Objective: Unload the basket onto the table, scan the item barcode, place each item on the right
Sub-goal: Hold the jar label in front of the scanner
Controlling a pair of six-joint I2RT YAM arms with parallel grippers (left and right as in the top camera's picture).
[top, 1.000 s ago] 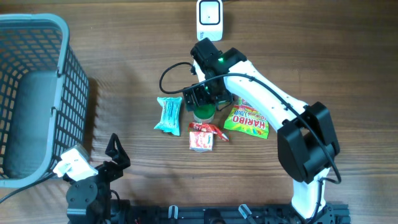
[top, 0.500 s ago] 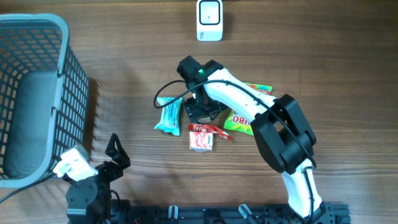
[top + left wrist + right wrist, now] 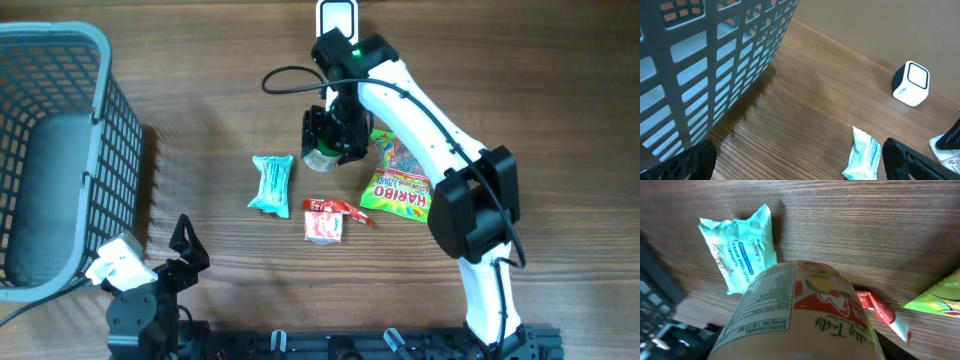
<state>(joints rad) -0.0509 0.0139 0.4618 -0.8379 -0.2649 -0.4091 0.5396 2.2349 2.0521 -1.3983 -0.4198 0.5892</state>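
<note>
Jar (image 3: 795, 315) with a printed label is clamped in the right claw (image 3: 328, 138), just on the robot's side of the white scanner (image 3: 337, 22). Left claw (image 3: 800, 165) gapes wide and empty, well apart from the scanner.

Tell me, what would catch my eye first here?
The white right arm stretches over the middle of the table, its fingers closed on a labelled bottle just in front of the small white scanner at the far edge. A big grey basket fills the left side. Packets lie near the arm: a teal pack, a red sachet and a green Haribo bag.
</note>
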